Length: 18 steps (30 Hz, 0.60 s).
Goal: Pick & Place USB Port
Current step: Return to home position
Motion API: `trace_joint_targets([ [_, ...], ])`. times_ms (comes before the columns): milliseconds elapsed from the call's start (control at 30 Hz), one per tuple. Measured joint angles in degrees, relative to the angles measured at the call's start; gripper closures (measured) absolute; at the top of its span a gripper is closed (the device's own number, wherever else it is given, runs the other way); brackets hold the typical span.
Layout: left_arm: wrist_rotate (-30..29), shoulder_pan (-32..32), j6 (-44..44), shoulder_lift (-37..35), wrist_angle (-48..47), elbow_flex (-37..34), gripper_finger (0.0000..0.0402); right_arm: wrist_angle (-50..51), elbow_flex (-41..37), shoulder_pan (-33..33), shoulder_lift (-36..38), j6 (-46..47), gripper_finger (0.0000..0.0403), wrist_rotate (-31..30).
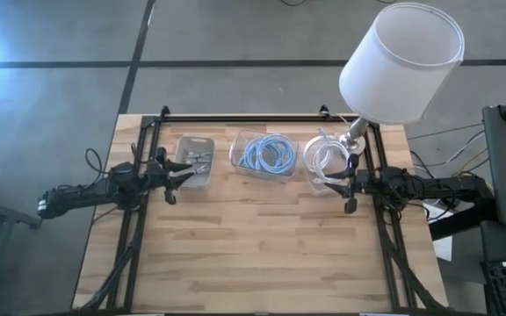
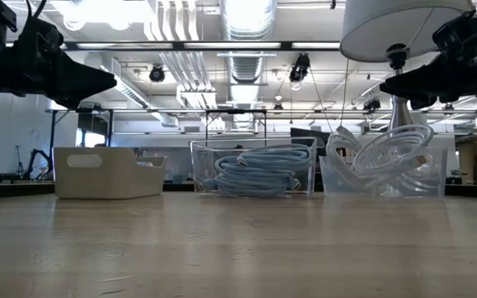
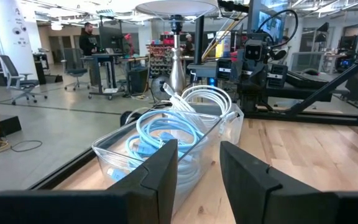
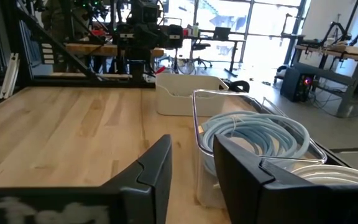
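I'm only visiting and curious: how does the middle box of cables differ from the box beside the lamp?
The middle bin holds blue cables; the right bin holds white cables. The blue coil lies below the middle bin's rim, while the white loops rise above the right bin's rim. Both are clear-walled and stand in one row on the wooden table.

No readable text, label or number on anything in view.
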State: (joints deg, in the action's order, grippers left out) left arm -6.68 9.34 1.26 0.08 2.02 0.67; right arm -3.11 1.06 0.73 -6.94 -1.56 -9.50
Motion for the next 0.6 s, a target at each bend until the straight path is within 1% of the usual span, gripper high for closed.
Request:
trace_joint_targets([
  [600, 0.0, 0.0, -0.02, 0.02, 0.0, 0.0, 0.0277, 0.0, 0.0, 0.0, 0.02, -0.13, 0.0305, 0.0],
])
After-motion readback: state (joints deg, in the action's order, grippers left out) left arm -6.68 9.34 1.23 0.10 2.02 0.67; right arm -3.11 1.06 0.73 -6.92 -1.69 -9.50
